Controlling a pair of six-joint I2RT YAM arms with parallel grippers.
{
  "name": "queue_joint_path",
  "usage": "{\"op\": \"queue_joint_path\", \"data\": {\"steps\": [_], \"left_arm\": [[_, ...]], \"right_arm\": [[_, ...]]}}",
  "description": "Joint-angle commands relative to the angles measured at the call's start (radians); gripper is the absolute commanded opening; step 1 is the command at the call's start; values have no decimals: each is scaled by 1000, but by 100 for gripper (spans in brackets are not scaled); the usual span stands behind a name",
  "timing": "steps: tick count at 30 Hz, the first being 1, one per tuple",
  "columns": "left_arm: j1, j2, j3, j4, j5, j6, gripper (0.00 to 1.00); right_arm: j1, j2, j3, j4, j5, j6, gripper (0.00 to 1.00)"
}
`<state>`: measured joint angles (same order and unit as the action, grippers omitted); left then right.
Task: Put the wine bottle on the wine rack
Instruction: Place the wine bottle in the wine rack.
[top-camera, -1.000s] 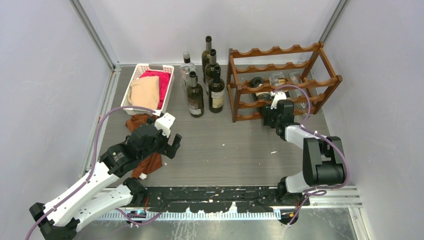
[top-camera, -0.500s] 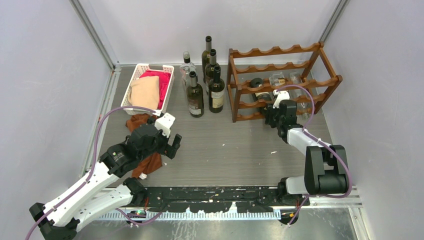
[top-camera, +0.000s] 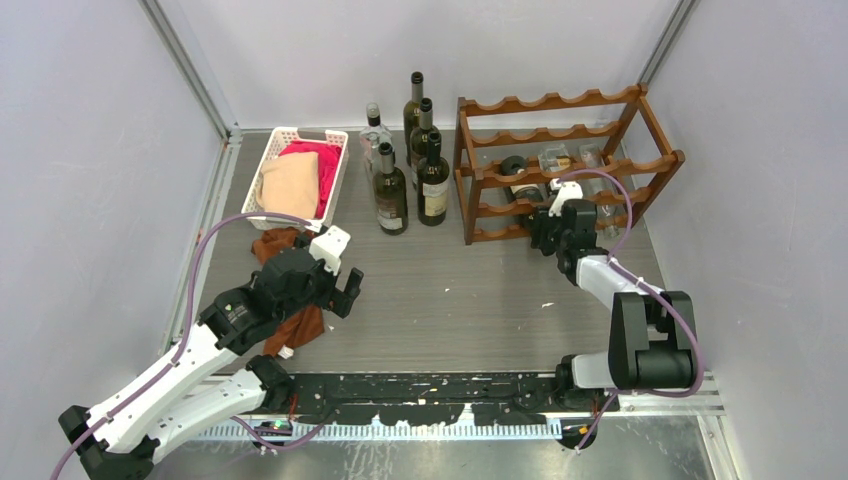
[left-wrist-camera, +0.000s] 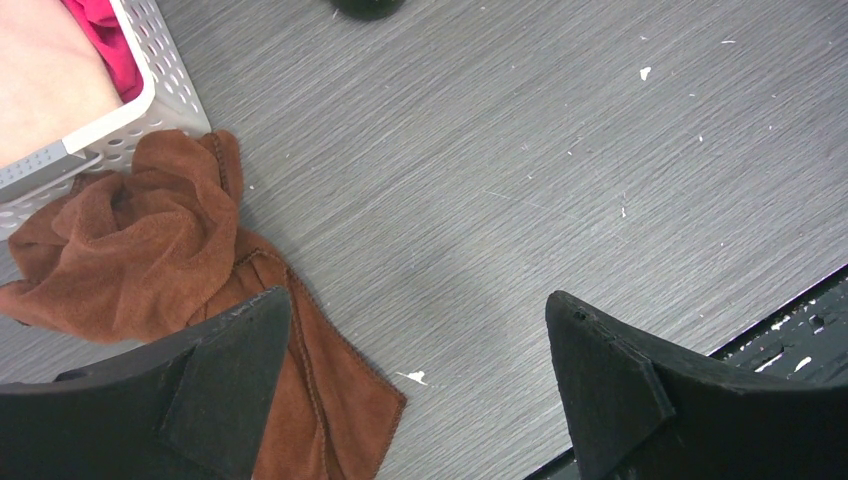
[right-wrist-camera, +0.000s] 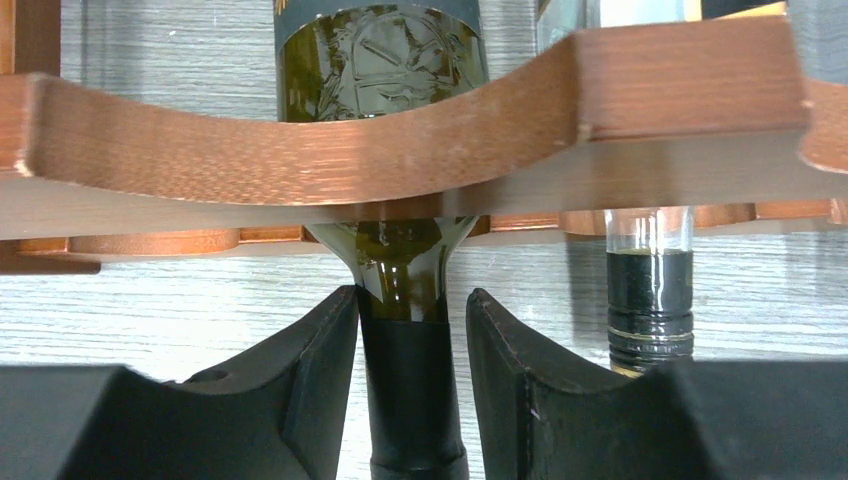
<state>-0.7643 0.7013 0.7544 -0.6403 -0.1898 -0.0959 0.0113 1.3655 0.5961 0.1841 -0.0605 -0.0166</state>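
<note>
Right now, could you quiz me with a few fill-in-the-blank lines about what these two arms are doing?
1. The right gripper has its jaws around the dark green bottle's ____.
2. That bottle lies on the wooden wine ____.
3. The left gripper holds ____.
4. The brown cloth lies beside the white ____.

Missing words: neck; rack; nothing; basket

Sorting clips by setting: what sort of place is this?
Likely a lab test cell, not a home: plain white walls enclose a grey table, with staged wine bottles and a wine rack.

Bright, even; shadows soft, prob. overhead.
</note>
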Motion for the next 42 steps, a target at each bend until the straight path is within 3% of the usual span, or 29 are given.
{"op": "queue_joint_path", "data": {"steps": [1,11,32,42], "left_arm": [[5,-14,3,42,7,13,97],[5,-8,5,42,13,15,97],[5,-17,5,40,13,15,96],[5,-14,5,41,18,15,96]], "right_arm": [[-40,-25,51,49,-5,47,49],[-55,-127,17,4,-69,33,58],[-68,-96,49,-171,-85,-28,39],[-68,-138,53,-292,-101,-55,38]]}}
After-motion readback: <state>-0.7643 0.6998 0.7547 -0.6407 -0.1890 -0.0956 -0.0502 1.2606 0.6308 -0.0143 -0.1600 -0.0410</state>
